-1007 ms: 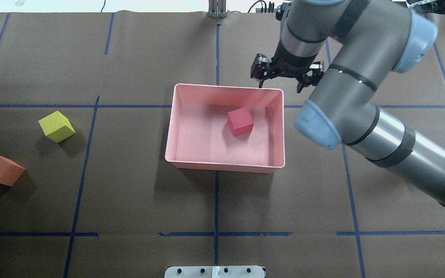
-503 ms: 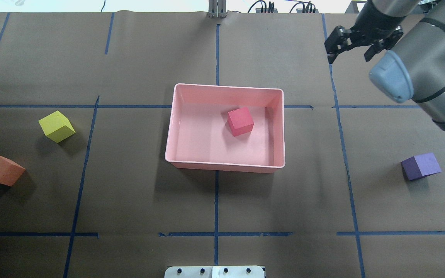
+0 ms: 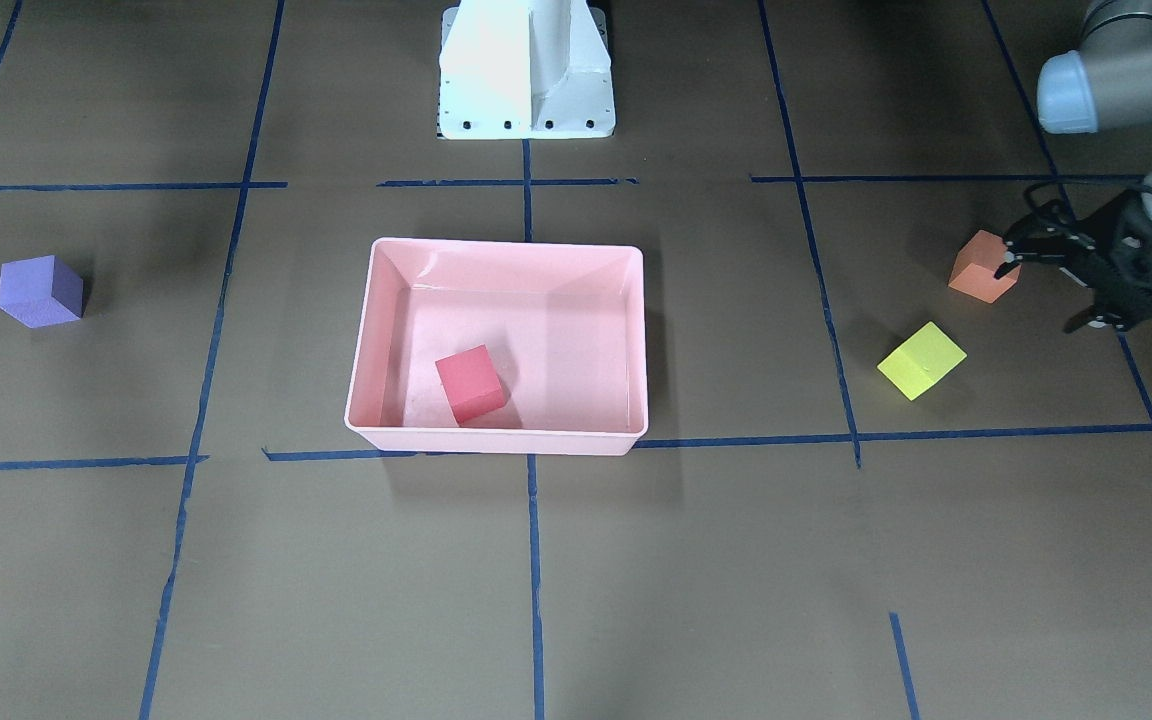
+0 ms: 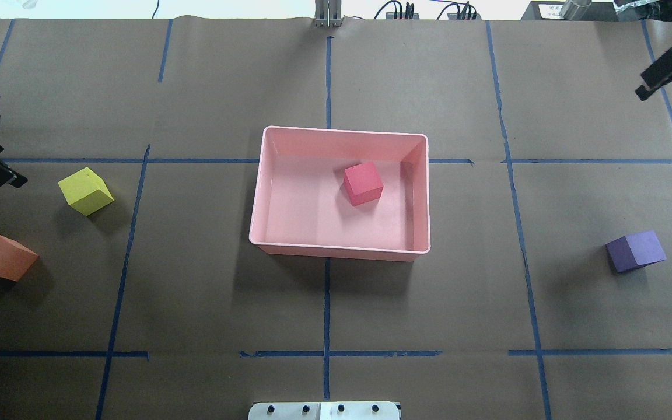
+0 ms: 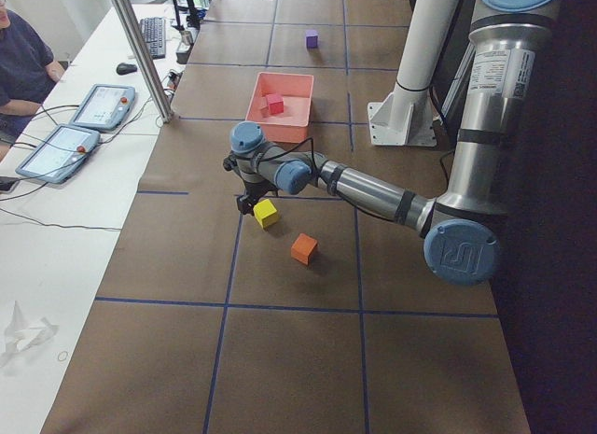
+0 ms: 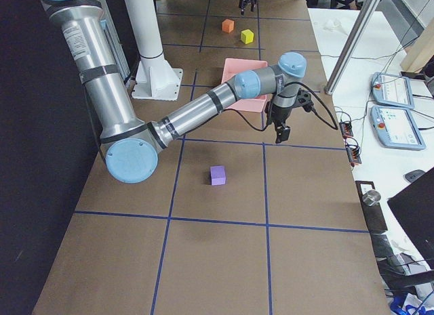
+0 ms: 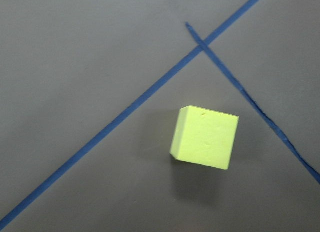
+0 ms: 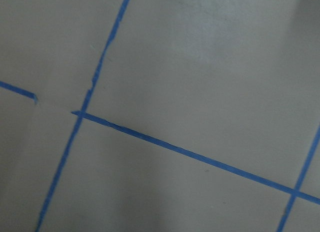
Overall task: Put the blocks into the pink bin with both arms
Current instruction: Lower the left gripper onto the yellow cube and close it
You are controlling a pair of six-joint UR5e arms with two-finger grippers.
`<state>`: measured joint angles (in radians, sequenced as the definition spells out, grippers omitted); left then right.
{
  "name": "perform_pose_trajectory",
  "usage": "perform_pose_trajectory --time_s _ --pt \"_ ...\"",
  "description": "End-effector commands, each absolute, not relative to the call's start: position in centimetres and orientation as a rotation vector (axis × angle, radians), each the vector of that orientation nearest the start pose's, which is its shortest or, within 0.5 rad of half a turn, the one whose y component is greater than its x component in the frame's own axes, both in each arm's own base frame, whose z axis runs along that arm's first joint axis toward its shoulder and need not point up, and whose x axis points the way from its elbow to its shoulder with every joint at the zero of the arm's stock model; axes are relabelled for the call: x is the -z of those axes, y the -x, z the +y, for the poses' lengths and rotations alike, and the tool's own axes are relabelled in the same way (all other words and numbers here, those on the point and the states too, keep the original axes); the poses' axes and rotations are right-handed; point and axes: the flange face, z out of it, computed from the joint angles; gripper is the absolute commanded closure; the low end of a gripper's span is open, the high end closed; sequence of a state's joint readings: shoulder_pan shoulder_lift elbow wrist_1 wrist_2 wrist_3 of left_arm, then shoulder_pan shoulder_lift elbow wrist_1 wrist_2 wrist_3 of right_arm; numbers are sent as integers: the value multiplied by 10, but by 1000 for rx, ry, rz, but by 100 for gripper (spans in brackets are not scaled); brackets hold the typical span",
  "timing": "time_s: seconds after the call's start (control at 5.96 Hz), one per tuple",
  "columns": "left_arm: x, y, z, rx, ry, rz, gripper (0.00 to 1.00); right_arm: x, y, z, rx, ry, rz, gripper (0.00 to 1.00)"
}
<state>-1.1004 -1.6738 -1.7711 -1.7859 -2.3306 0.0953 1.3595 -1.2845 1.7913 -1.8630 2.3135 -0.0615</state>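
Exterior front-facing: left gripper (image 3: 1044,296) gapes empty near yellow block (image 3: 921,360); right gripper (image 4: 664,71), cropped overhead, opening untellable.

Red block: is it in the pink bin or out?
In. The red block sits on the pink bin floor, inside its rim.

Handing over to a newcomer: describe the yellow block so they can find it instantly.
Start at the pink bin mid-table, then go toward the robot's left. Two cubes sit there: the yellow block is nearer the bin, the orange block farther out.
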Motion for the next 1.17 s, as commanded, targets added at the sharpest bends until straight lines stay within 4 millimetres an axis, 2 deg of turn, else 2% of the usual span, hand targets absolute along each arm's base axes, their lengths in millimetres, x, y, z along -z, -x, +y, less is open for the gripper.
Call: perform_pose_trajectory --time_s 0.0,0.17,0.34,0.5,0.67,1.01 --pt "-498 -228 -508 -710 -430 807 0 -491 -10 -539 398 -169 -748 0" --pt "-522 -232 -513 -718 -469 816 0 -495 -14 -527 395 -168 -747 0" --pt "-519 -238 -516 -722 -473 824 0 -497 -14 -525 394 -164 -747 0" --pt "-504 -254 -517 -674 -449 856 0 -496 -15 -525 394 -165 -747 0" --pt "-506 -279 -506 -710 -430 862 0 -497 -14 -525 394 -164 -747 0" --pt "-505 -279 -505 -714 -435 861 0 -497 -14 -525 394 -163 -748 0"
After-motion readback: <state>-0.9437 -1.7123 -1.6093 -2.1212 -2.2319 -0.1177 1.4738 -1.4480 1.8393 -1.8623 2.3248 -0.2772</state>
